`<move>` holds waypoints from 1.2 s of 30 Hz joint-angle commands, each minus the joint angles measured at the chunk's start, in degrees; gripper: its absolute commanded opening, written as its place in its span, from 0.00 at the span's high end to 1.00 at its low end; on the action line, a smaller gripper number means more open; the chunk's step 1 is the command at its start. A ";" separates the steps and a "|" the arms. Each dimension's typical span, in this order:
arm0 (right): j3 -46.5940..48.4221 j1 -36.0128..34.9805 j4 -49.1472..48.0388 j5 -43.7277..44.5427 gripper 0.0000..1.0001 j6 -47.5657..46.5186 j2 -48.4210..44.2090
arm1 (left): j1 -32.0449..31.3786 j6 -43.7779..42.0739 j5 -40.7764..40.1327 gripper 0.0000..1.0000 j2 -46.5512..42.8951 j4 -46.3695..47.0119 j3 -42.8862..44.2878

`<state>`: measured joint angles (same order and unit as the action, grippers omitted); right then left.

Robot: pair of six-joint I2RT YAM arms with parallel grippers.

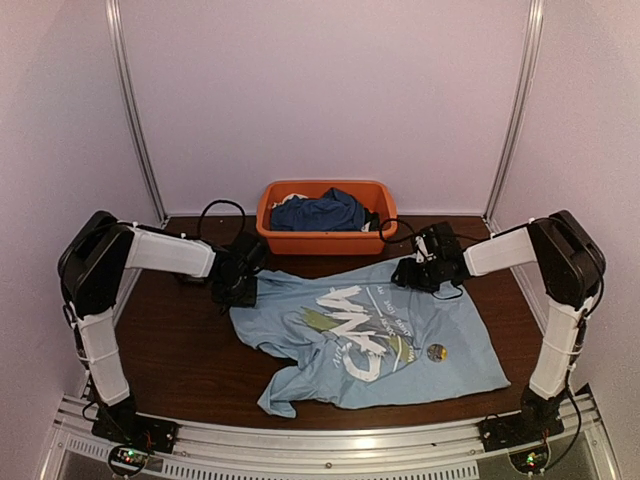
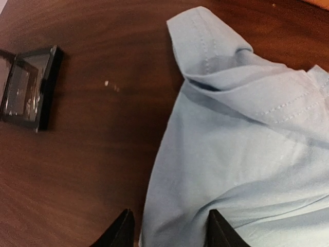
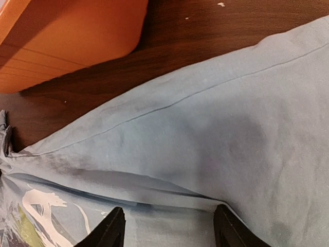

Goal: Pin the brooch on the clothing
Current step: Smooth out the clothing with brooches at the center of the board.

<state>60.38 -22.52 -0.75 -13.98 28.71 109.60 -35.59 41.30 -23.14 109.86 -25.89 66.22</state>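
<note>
The clothing (image 1: 465, 325), a light blue T-shirt with a white, green and yellow print, lies spread on the dark table. The brooch (image 1: 436, 352), a small round metallic disc, rests on the shirt to the right of the print. My left gripper (image 1: 237, 288) hovers at the shirt's upper left edge. In the left wrist view that gripper (image 2: 169, 229) is open, one fingertip over bare table and the other over the blue cloth (image 2: 247, 154). My right gripper (image 1: 418, 272) is at the shirt's upper right edge. In its wrist view it (image 3: 169, 229) is open over a fold of the shirt (image 3: 231, 118).
An orange bin (image 1: 325, 241) holding a dark blue garment (image 1: 320, 212) stands at the back centre; its corner (image 3: 67, 36) is close to the right gripper. A small black square case (image 2: 28, 87) lies on the wood left of the shirt's sleeve.
</note>
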 commanded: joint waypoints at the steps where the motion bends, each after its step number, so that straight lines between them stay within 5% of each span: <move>1: -3.34 3.22 7.70 11.45 0.39 1.37 -0.20 | 1.14 -4.41 -5.83 0.49 6.21 -6.64 8.77; 7: -1.70 3.59 7.45 7.39 0.39 1.35 -0.83 | 1.27 -6.82 -8.46 0.42 10.33 -10.97 20.41; 14: -4.29 1.07 9.43 5.43 0.29 -0.06 -12.72 | 1.03 -6.06 -7.25 0.06 -1.14 -9.33 15.27; 25: -11.97 -5.46 13.42 3.28 0.23 -2.43 -32.85 | -14.80 -5.23 -0.98 0.04 -16.06 -7.60 -2.05; 36: -23.35 -5.32 13.77 7.72 0.22 5.09 -43.91 | -16.13 4.88 13.00 0.04 -19.09 2.54 -13.09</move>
<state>40.21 -28.16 11.90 -9.63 29.65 67.05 -52.05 41.28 -15.20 92.27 -30.41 54.06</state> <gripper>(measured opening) 0.779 0.963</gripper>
